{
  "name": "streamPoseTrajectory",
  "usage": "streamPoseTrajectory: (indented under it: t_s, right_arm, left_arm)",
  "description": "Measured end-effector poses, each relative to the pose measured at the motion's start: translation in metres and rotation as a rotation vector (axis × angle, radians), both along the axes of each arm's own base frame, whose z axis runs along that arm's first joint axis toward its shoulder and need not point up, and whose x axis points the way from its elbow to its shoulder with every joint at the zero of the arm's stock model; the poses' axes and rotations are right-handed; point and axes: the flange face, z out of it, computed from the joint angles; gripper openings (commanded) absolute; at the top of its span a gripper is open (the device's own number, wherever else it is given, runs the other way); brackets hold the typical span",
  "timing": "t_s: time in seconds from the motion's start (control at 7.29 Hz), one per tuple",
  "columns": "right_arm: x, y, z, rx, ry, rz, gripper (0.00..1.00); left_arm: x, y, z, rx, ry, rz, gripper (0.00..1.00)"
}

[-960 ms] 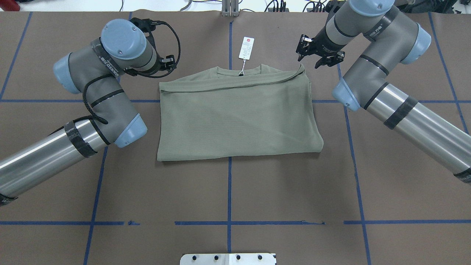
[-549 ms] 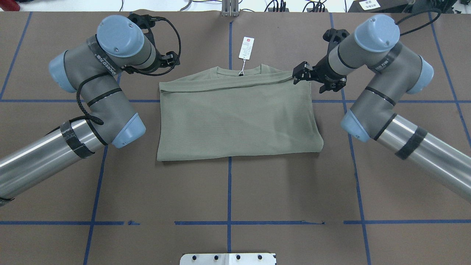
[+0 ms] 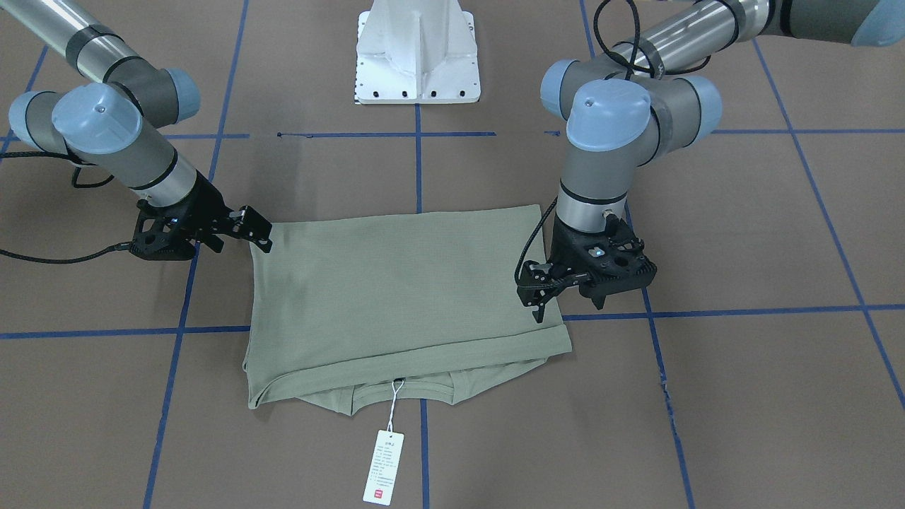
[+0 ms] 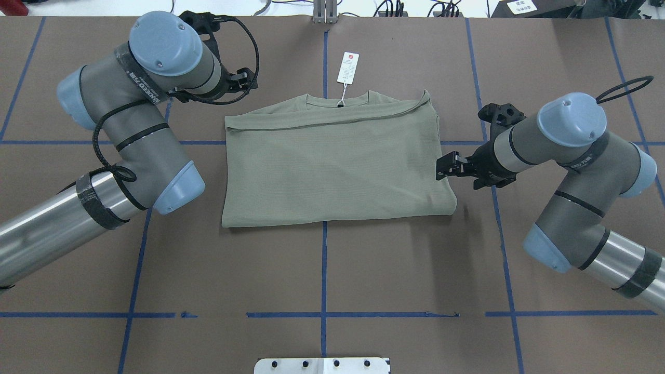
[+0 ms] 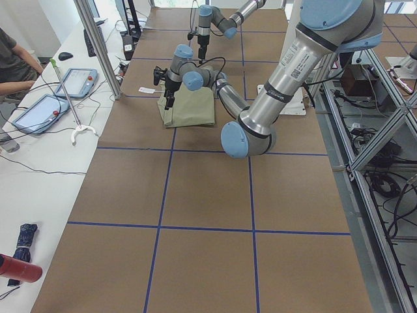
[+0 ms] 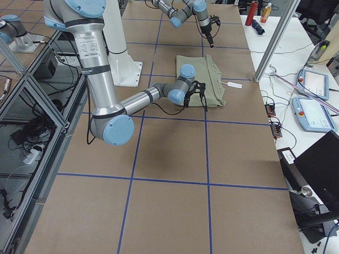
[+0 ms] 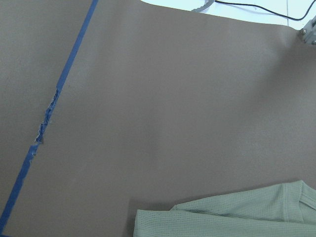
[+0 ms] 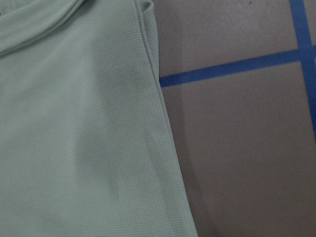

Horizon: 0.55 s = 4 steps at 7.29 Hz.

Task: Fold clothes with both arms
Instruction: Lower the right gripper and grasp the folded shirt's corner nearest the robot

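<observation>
The sage-green shirt [image 4: 332, 166] lies folded into a flat rectangle on the table, neck at the far edge, with its white hang tag [image 4: 348, 67] beyond it. It also shows in the front-facing view [image 3: 396, 297]. My left gripper [image 4: 248, 80] hovers off the shirt's far left corner, open and empty; the front-facing view [image 3: 535, 293] shows it too. My right gripper [image 4: 442, 167] is open and empty at the middle of the shirt's right edge [image 8: 158, 98]. The left wrist view shows table and a shirt corner [image 7: 222, 219].
Brown table cover with blue tape grid lines [image 4: 323, 270]. The white pedestal base [image 3: 417, 56] stands on the robot's side. An operators' bench with tablets [image 5: 39, 111] and an aluminium post [image 5: 98, 45] runs along the far side.
My right arm swung back toward the robot along the shirt's right edge, from its far right corner to mid-edge. My left arm shifted slightly outward. The shirt stayed still.
</observation>
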Motion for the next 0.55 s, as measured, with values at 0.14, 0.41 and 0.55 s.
streamPoseTrajectory:
  t_s: [0.14, 0.41, 0.55]
  right_arm:
    - [-0.008, 0.008, 0.002, 0.001, 0.006, -0.014, 0.99]
    - [-0.023, 0.02, 0.002, 0.005, 0.008, -0.041, 0.95]
    - [-0.028, 0.024, 0.002, 0.005, 0.009, -0.05, 0.9]
  left_arm:
    - [0.0, 0.001, 0.0, -0.001, 0.0, 0.0, 1.0]
    - [-0.001, 0.002, 0.003, -0.004, -0.002, 0.0, 1.0]
    - [-0.001, 0.002, 0.003, -0.004, -0.002, -0.001, 1.0]
